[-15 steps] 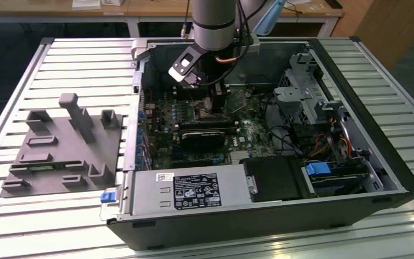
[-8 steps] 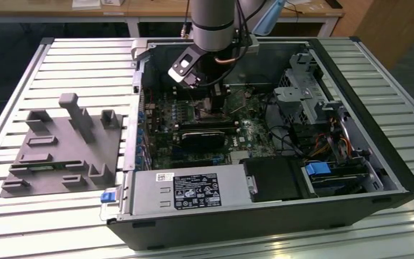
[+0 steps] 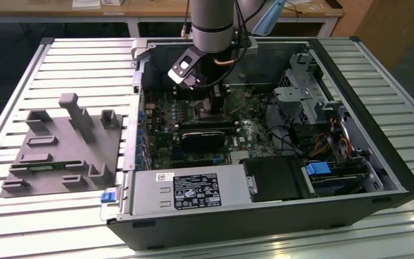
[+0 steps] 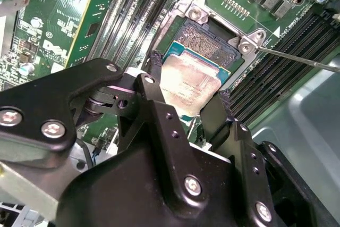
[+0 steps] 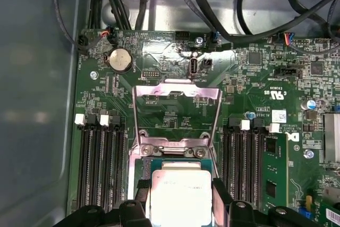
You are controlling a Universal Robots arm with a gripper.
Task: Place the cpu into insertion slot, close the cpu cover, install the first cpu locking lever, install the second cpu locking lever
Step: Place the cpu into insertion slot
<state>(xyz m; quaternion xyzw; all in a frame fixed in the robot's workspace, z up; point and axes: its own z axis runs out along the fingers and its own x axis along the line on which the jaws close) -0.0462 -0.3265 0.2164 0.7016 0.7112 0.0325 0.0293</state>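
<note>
The gripper point(image 4: 189, 78) is down inside an open computer case point(image 3: 379, 178), its black, bolt-studded fingers point(image 4: 155, 70) closed against two opposite edges of the cpu point(image 4: 194, 86) — a flat square chip with a dull, smeared silvery top on a green base. In the second wrist view the chip sits over the insertion slot point(image 4: 204, 41), covering the nearer part of it; the dark, finely pinned centre of the slot and its shiny rim with two screw heads show beyond the chip. Whether the chip is fully seated I cannot tell.

In the first wrist view the cpu cover point(image 5: 175, 91), a thin silvery frame with a big square window, stands flipped open past the cpu point(image 5: 180, 195), with the green motherboard point(image 5: 170, 65) visible through it. Long black memory slots point(image 5: 101, 163) run on either side, and a round coin battery point(image 5: 120, 59) lies further off. A thin steel rod point(image 4: 297, 59) sticks out beside the slot's corner.

In the exterior view the case lies on a ribbed, slatted metal desk point(image 3: 70, 59), with a grey moulded fixture point(image 3: 63, 145) towards the exterior view's left — wooden furniture point(image 3: 379, 21) stands behind.
</note>
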